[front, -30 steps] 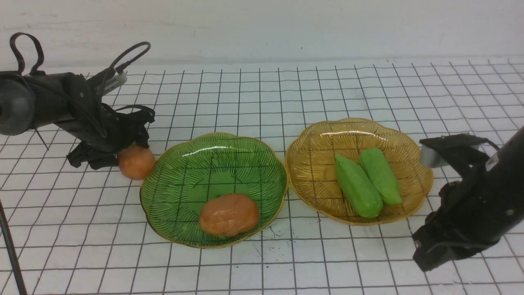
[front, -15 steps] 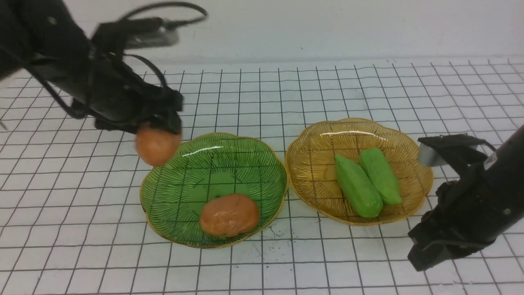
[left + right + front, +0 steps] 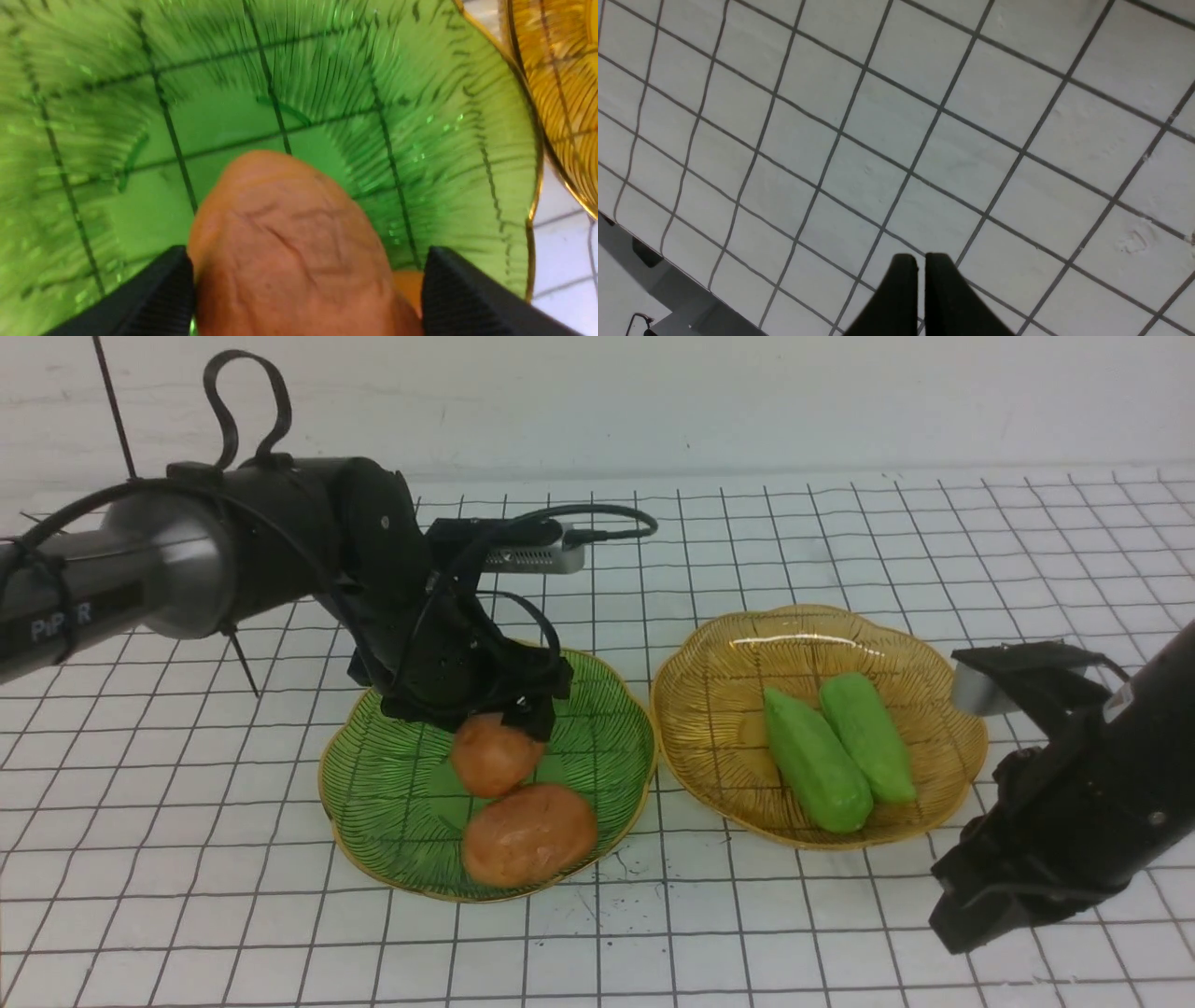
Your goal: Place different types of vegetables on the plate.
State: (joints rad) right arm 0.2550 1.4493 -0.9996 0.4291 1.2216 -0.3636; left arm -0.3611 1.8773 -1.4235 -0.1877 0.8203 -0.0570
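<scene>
Left gripper (image 3: 492, 723) had opened around a potato (image 3: 492, 758), one black finger on each side, low over the middle of the green plate (image 3: 373, 793). It was already letting go there, just behind the other potato (image 3: 528, 833), which already lay in that plate; the two seemed to touch. I think potatoes went here because both cucumbers (image 3: 814, 770) lay together on the yellow plate (image 3: 719, 709) beside it. Right gripper (image 3: 921, 262) had its fingers pressed together, holding nothing, over the table (image 3: 896, 154). One second before, the potato was down low, left of the green plate; since then it was lifted over the rim.
</scene>
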